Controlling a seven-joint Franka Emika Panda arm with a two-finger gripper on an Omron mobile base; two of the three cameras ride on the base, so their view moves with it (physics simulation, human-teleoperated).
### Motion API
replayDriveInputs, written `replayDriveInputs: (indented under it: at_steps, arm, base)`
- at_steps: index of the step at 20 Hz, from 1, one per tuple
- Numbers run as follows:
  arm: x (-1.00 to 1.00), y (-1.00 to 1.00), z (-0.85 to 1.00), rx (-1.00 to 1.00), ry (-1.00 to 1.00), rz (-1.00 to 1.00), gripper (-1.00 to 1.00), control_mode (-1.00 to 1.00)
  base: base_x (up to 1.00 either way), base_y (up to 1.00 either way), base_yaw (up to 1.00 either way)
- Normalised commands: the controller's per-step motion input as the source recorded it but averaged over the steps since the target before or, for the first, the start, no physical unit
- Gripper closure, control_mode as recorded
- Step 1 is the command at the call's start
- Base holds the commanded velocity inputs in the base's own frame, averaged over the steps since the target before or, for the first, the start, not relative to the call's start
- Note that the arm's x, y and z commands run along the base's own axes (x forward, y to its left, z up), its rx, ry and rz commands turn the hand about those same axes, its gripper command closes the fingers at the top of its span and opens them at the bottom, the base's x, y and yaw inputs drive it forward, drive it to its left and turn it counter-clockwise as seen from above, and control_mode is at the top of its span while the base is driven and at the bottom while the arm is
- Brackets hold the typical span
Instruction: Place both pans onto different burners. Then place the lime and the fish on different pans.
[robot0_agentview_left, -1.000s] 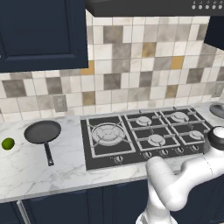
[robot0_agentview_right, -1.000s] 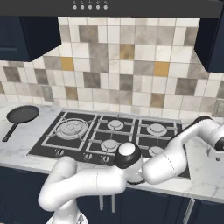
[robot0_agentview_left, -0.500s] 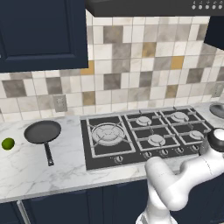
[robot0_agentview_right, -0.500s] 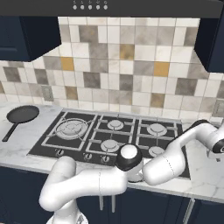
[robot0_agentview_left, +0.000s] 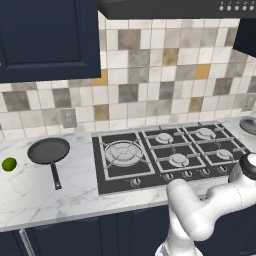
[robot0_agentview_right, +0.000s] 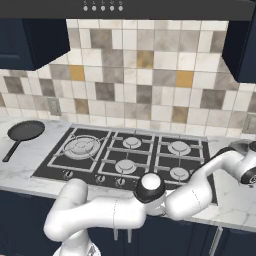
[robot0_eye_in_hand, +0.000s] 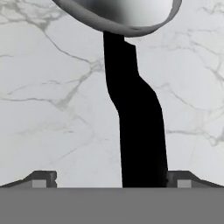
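Note:
The grey metal pan (robot0_eye_in_hand: 118, 13) lies on the marble counter at the top of the hand view. Its black handle (robot0_eye_in_hand: 140, 131) runs down between my fingertips. My gripper (robot0_eye_in_hand: 111, 180) is open and straddles that handle, which lies closer to the right fingertip (robot0_eye_in_hand: 179, 178). This pan (robot0_agentview_left: 248, 124) sits right of the cooktop, partly behind my wrist (robot0_agentview_right: 250, 172). The black pan (robot0_agentview_left: 48, 150) rests on the counter left of the burners (robot0_agentview_left: 120, 152), its handle pointing to the front. The lime (robot0_agentview_left: 9, 163) lies at the far left. The fish is out of view.
The black cooktop (robot0_agentview_right: 125, 155) has several burners under wire grates, the largest (robot0_agentview_right: 80, 146) at its left. A row of knobs (robot0_agentview_left: 170, 176) lines its front edge. A tiled wall stands behind, with dark cabinets and a hood overhead.
My hand has sunk a little toward the counter at the far right. The pans and the lime have stayed where they were.

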Motion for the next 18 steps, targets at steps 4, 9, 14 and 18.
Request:
replayDriveInputs:
  at_steps: [4, 9, 14, 18]
  arm:
    - [0.20, -0.36, 0.00, 0.03, 0.01, 0.00, -1.00, -1.00]
    - [0.21, -0.36, 0.01, 0.05, 0.04, 0.00, -1.00, -1.00]
    - [0.25, -0.35, 0.01, 0.05, 0.06, 0.00, -1.00, -1.00]
    - [0.10, -0.16, 0.00, 0.00, 0.02, 0.00, 1.00, -1.00]
  base:
    - [0.00, 0.00, 0.00]
    - [0.00, 0.00, 0.00]
    - [0.00, 0.00, 0.00]
    - [0.00, 0.00, 0.00]
